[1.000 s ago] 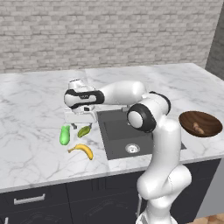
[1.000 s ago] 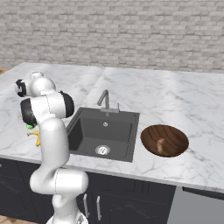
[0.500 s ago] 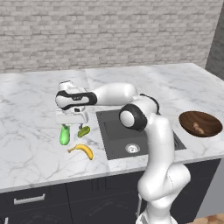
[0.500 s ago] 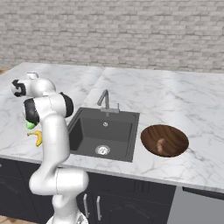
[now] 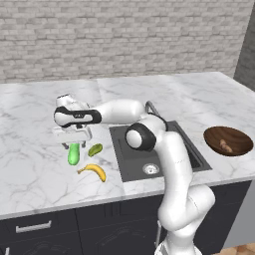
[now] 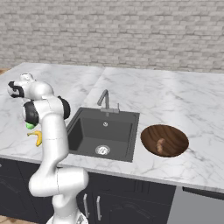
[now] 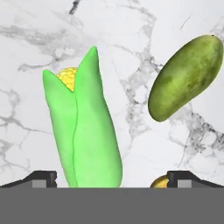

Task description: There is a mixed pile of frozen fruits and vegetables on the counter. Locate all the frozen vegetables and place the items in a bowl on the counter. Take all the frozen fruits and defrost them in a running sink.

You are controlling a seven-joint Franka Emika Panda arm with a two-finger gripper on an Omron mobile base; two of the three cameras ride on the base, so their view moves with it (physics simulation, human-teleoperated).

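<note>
Hovering my gripper (image 5: 74, 141) with jaws spread wide and empty over the bright green corn (image 7: 85, 127) on the counter (image 5: 30, 164). Item one: corn, still in its husk, yellow kernels at one end; I judge it stiff, light, perhaps slick with frost, best pinched across its thick middle. Item two, just beside: olive-green oval fruit (image 7: 186, 78). Item three, near: banana (image 5: 93, 171). Sink (image 5: 129, 159) adjacent; bowl (image 5: 228, 141) well apart, holding one brown piece.
</note>
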